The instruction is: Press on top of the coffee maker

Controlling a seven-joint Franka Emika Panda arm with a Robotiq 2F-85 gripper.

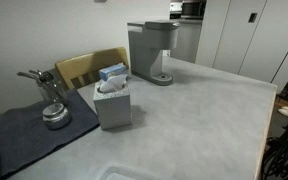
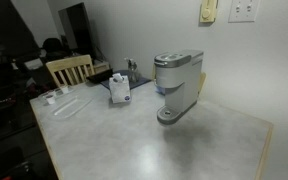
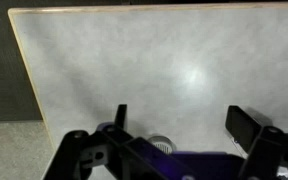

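The coffee maker (image 1: 152, 50) is a tall grey boxy machine with a flat overhanging head and a round drip base. It stands on the grey table, near the tissue box in both exterior views (image 2: 177, 85). My gripper (image 3: 182, 125) shows only in the wrist view. Its two dark fingers are spread wide apart with nothing between them, above bare tabletop. The coffee maker's drip base shows in the wrist view, and the arm does not show in either exterior view.
A white-grey tissue box (image 1: 114, 101) stands near a wooden chair (image 1: 89, 67). A metal utensil holder (image 1: 52, 108) sits on a dark mat. A clear tray (image 2: 69, 105) lies near the table's edge (image 3: 29, 70). The coffee maker's round ribbed drip base shows by the fingers.
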